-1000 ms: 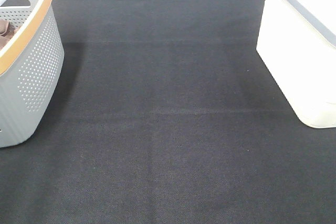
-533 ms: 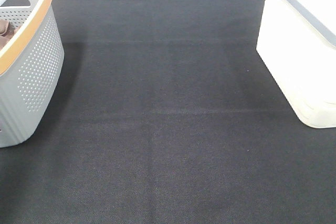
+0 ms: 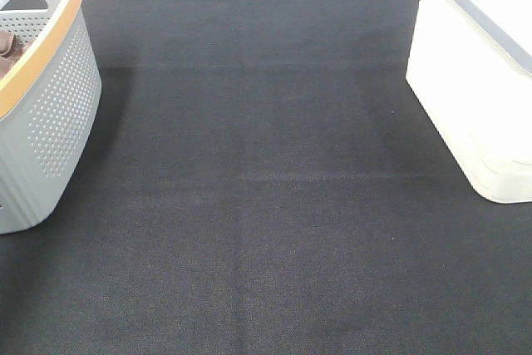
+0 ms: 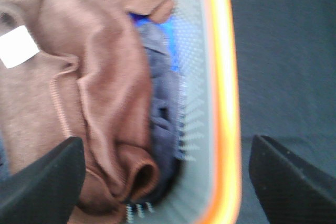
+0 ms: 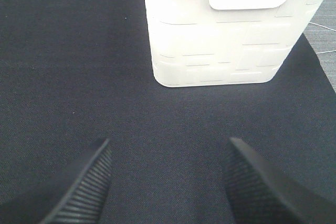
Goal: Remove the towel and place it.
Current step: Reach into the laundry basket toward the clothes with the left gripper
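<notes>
The towel (image 4: 79, 93), a reddish-brown cloth with a stitched hem and a small white tag (image 4: 17, 46), lies crumpled inside the grey basket (image 4: 195, 51) in the left wrist view. My left gripper (image 4: 168, 182) is open above the basket's orange rim (image 4: 223, 103). One finger (image 4: 44, 177) hovers over the towel and the other finger (image 4: 291, 182) is outside over the black mat. It holds nothing. My right gripper (image 5: 168, 187) is open and empty over the mat, facing the white bin (image 5: 220, 35). Neither gripper shows in the exterior high view.
The grey perforated basket (image 3: 58, 114) with its orange rim stands at the left edge, a brown item (image 3: 7, 46) showing over the rim. Dark blue fabric (image 4: 160, 103) lies beside the towel. The white bin (image 3: 474, 81) stands at the right. A black mat (image 3: 266, 205) covers the table.
</notes>
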{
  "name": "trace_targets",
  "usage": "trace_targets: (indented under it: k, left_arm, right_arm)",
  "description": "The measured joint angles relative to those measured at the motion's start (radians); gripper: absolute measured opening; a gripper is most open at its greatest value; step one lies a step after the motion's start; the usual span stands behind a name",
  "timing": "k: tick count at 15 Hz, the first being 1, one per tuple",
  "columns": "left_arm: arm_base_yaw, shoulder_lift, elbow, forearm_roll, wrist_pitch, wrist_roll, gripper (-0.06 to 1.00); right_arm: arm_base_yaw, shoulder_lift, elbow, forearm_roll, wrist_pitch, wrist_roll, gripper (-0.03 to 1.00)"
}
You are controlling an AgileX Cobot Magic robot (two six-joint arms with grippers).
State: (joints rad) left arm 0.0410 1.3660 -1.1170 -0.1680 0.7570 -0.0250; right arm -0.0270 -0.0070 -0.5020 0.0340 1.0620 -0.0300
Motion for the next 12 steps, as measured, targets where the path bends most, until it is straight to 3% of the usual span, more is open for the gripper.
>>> trace_targets:
  k: [8,12]
  left_arm:
    - [0.194,0.203,-0.269,0.000,0.183,-0.035,0.80]
    - [0.255,0.325,-0.343,0.000,0.193,-0.077,0.80]
  right_arm:
    - [0.000,0.000,0.000,0.000,0.000,0.000,0.59]
    - [0.000,0.000,0.000,0.000,0.000,0.000,0.59]
